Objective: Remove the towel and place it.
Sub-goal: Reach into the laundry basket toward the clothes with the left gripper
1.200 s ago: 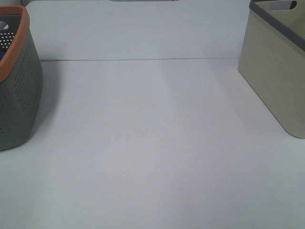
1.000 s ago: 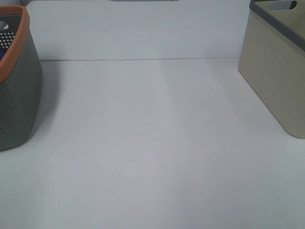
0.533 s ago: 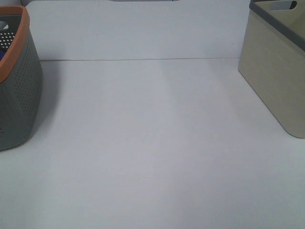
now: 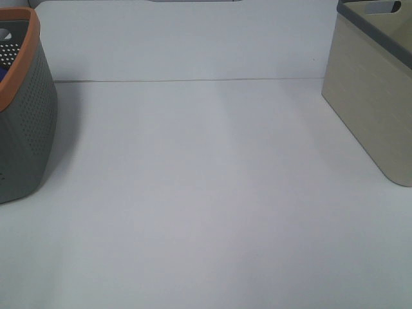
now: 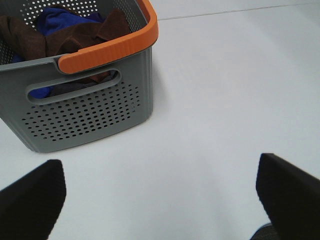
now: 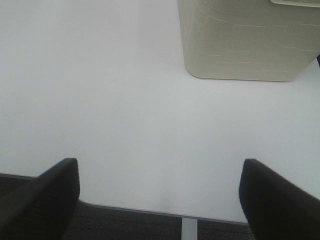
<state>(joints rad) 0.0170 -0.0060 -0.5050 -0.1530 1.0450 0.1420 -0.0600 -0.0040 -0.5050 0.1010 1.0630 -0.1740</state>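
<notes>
The dark reddish-brown towel (image 5: 75, 35) lies crumpled in the grey basket with the orange rim (image 5: 107, 50), on top of a blue cloth (image 5: 62, 20). In the exterior high view only the basket (image 4: 26, 122) shows, at the left edge; the towel is hidden there. My left gripper (image 5: 160, 192) is open and empty, above the white table a short way from the basket. My right gripper (image 6: 160, 192) is open and empty, above the table's front edge, short of the beige bin (image 6: 250, 40). Neither arm shows in the exterior high view.
The beige bin with a grey rim (image 4: 376, 84) stands at the right edge of the white table (image 4: 206, 193). A seam line (image 4: 193, 80) crosses the table at the back. The table's front edge (image 6: 150, 212) and dark floor show in the right wrist view.
</notes>
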